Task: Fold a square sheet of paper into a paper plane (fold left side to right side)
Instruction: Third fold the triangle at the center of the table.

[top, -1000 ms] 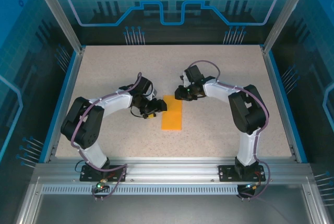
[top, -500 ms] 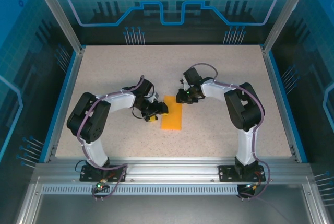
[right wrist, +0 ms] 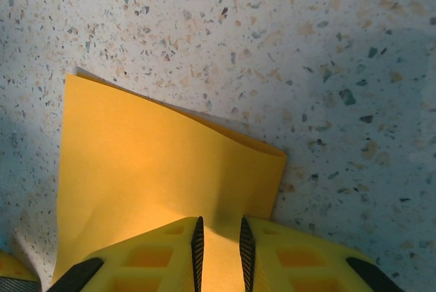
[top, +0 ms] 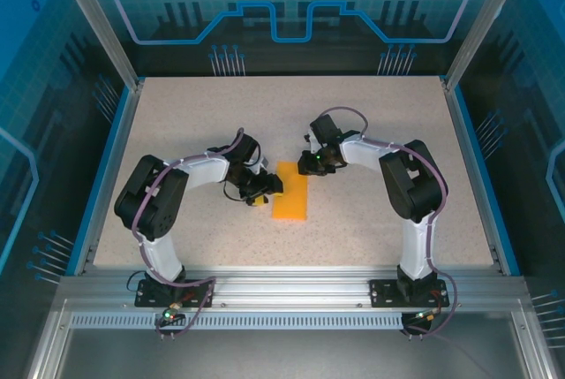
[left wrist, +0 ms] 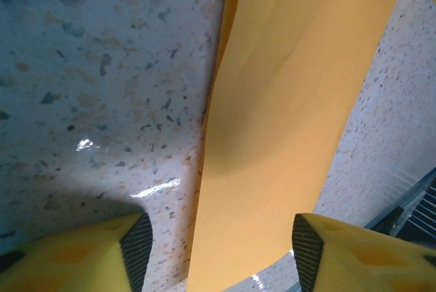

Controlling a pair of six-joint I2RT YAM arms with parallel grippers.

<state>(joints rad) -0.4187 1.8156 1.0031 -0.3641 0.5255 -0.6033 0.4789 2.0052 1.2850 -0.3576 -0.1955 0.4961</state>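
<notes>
The right gripper is slightly open over the orange paper. Its jaws are drawn almost together, and a thin strip of the sheet fills the narrow slit between them. Ahead of the jaws the paper spreads out as a folded piece. Its far edge stands slightly off the speckled table and throws a thin shadow beneath it. At the corner ahead and to the right of the jaws, a second layer peeks out along that edge.

The left gripper is released, with its jaws standing wide apart. The paper runs straight out between them as a long strip and touches neither one. A soft bend crosses the strip partway along. Bare table lies to either side of it, with a shadow along its left edge.

From above, the paper lies near the middle of the table as a narrow rectangle, its long sides running roughly away from the arm bases with a slight tilt. The right gripper sits at the far right corner of the rectangle. The left gripper reaches in at the left long edge, around its middle. The two grippers are near each other, with the paper's far end between them.
</notes>
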